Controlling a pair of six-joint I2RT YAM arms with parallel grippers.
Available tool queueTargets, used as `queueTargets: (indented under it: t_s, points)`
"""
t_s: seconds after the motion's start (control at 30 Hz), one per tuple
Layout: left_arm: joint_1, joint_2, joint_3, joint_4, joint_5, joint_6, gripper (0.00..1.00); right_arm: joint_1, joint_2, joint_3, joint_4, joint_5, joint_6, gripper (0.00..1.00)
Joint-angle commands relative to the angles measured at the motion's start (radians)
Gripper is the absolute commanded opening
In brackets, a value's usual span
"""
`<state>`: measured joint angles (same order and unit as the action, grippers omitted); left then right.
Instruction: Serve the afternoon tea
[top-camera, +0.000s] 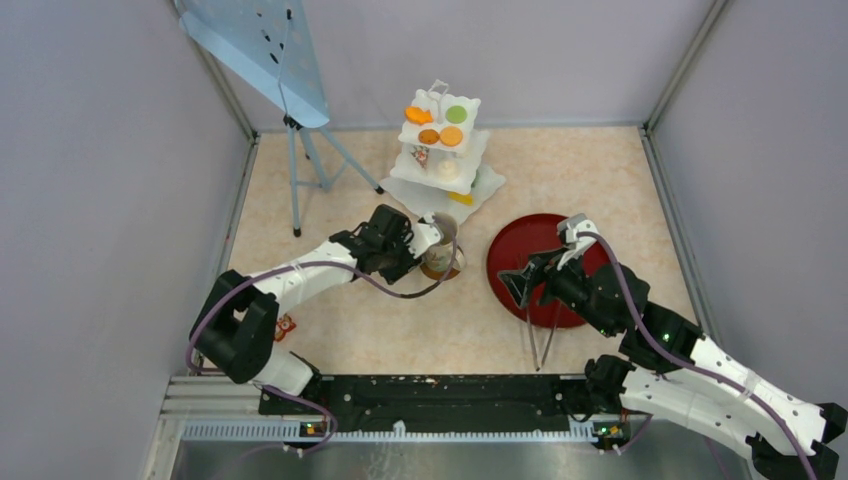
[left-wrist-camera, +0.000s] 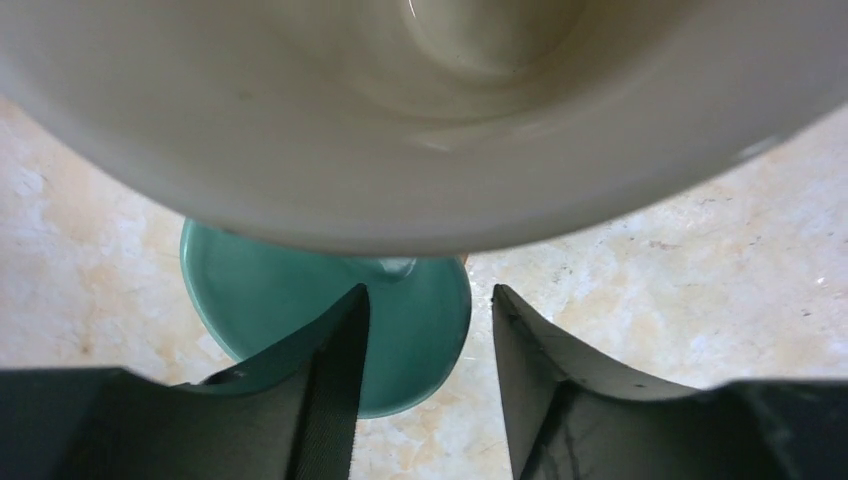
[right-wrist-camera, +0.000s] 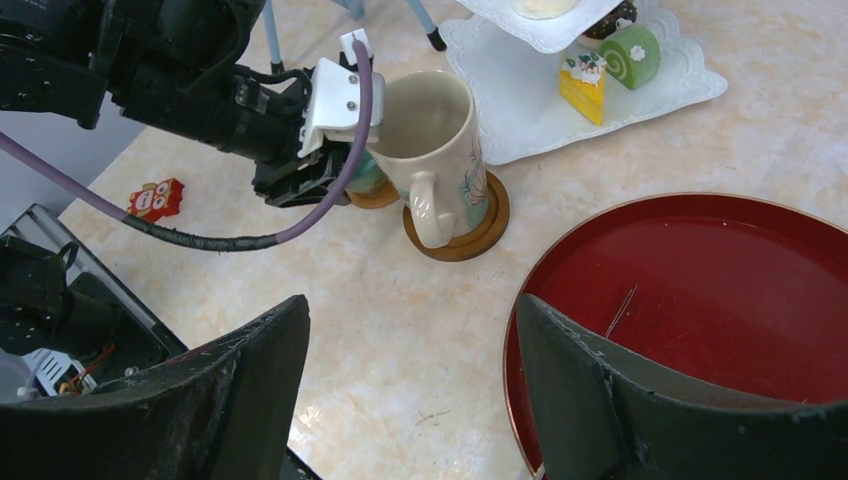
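The cream mug (top-camera: 441, 255) stands on a round wooden coaster (right-wrist-camera: 484, 226) at mid table; it also shows in the right wrist view (right-wrist-camera: 430, 150). The teal cup (left-wrist-camera: 400, 335) sits just left of it, under my left gripper (top-camera: 422, 247). That gripper (left-wrist-camera: 428, 295) is open, with its jaws astride the teal cup's rim, gripping nothing. The orange fish (top-camera: 418, 114), green round (top-camera: 456, 113) and orange discs (top-camera: 440, 136) lie on the white tiered stand (top-camera: 472, 150). The yellow wedge (right-wrist-camera: 582, 85) lies on its bottom plate. My right gripper (right-wrist-camera: 410, 310) is open and empty.
The dark-red round tray (top-camera: 530, 245) lies right of the mug, under my right gripper (top-camera: 522, 283). Long metal tongs (top-camera: 540, 340) lie at its near edge. A blue panel on a tripod (top-camera: 290, 60) stands at the back left. A small red packet (top-camera: 286, 326) lies near the left arm.
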<state>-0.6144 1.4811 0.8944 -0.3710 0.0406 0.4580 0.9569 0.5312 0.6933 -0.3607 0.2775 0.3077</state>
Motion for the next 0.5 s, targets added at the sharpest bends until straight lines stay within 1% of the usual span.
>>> queueTargets:
  t_s: [0.0,0.13,0.17,0.23,0.33,0.47]
  points:
    - [-0.007,-0.072,0.008,0.032,0.029,-0.017,0.58,-0.004,0.001,0.017,0.018,0.016,-0.004,0.75]
    - [-0.009,-0.153,-0.01,0.015,0.03,-0.033,0.65,-0.004,0.005,0.034,0.006,0.023,0.0,0.75]
    - [-0.01,-0.177,-0.011,0.003,0.032,-0.04,0.71,-0.003,0.007,0.04,0.001,0.027,0.001,0.75]
    - [-0.011,-0.235,-0.009,-0.017,0.05,-0.058,0.97,-0.003,0.011,0.052,-0.01,0.041,0.005,0.75]
    - [-0.011,-0.354,-0.028,-0.018,0.089,-0.083,0.99,-0.004,0.02,0.09,-0.05,0.074,-0.003,0.77]
    - [-0.011,-0.517,-0.021,-0.028,0.126,-0.14,0.99,-0.004,0.022,0.18,-0.133,0.146,-0.017,0.82]
